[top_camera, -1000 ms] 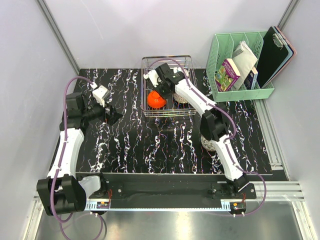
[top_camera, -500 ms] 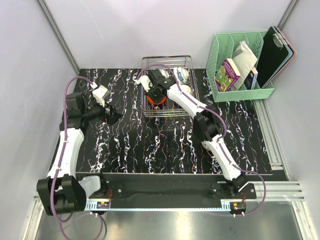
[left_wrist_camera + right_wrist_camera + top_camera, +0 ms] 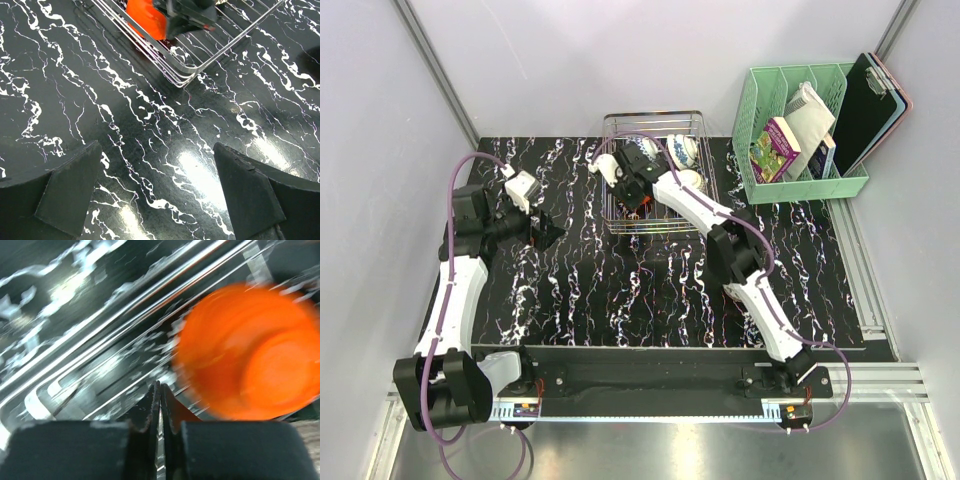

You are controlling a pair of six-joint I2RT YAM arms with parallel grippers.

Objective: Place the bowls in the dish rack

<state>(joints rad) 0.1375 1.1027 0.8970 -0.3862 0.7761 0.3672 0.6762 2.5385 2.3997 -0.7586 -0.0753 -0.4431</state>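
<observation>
My right end effector (image 3: 159,390) sits inside the dish rack (image 3: 220,37), its fingers pressed together on nothing, just beside the orange-red bowl (image 3: 245,350). My left end effector (image 3: 160,187) hangs wide open and empty above the worktop (image 3: 150,130).

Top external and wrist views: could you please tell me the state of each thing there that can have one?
left gripper: open, empty, over the table.
right gripper: shut, empty, down inside the dish rack.
dish rack: upright, with bowls in it.
orange bowl: in the rack beside the right gripper, not held.
blue-and-white bowl: in the rack, far side.
</observation>
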